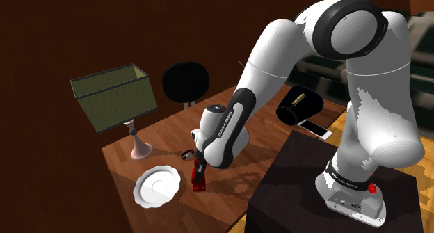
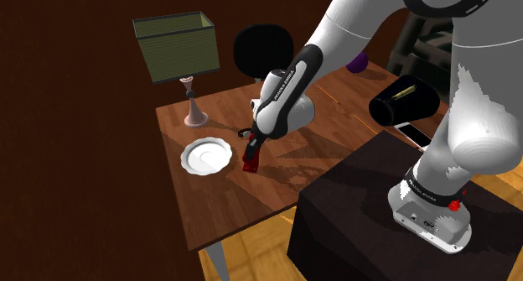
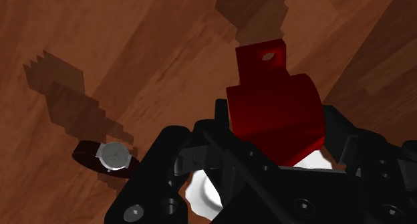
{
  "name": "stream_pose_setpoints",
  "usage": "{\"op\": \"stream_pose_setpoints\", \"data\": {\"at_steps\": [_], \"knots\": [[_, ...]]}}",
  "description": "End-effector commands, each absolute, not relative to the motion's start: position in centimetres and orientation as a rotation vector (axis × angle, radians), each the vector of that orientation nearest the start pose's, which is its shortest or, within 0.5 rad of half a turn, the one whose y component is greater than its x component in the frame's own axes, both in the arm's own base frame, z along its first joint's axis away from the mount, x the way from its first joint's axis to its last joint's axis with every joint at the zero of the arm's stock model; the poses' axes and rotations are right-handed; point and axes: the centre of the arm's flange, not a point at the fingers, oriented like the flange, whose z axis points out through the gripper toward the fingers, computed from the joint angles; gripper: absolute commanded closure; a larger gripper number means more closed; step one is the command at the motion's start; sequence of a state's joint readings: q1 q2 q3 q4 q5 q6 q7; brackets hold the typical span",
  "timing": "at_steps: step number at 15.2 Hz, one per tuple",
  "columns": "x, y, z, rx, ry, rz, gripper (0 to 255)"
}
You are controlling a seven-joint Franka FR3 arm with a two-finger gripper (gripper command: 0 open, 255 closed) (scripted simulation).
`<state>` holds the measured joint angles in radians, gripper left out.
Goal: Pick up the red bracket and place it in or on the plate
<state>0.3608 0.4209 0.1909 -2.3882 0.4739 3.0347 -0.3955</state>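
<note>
The red bracket [image 1: 199,179] [image 2: 250,158] [image 3: 272,112] is a curved clamp with a holed tab. It hangs low over the wooden table [image 1: 236,190], and I cannot tell whether it touches the wood. My gripper [image 1: 199,170] [image 2: 252,148] [image 3: 274,132] is shut on it, the black fingers clasping its sides. The white scalloped plate [image 1: 143,195] [image 2: 189,158] lies on the table just beside the bracket, towards the shoulder view's left, with nothing on it. Between the fingers, behind the bracket, a white shape shows in the wrist view.
A wristwatch [image 1: 186,155] [image 2: 244,132] [image 3: 111,156] lies close behind the gripper. A green-shaded lamp [image 1: 115,96] [image 2: 178,43] stands at the table's far corner beyond the plate. A black cylinder [image 1: 299,106] [image 2: 401,101] and a phone [image 1: 316,129] [image 2: 416,134] lie near the stand.
</note>
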Motion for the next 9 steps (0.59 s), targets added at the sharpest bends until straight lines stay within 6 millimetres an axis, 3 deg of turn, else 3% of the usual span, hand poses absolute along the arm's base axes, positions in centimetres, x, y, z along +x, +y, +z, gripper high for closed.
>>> {"op": "stream_pose_setpoints", "data": {"at_steps": [1, 6, 9], "knots": [[44.9, 24.1, 16.4, -2.860, -0.663, -0.281, 255], [44.9, 24.2, 16.4, -2.860, -0.663, -0.281, 255], [44.9, 24.2, 18.0, -2.860, -0.663, -0.281, 255]]}}
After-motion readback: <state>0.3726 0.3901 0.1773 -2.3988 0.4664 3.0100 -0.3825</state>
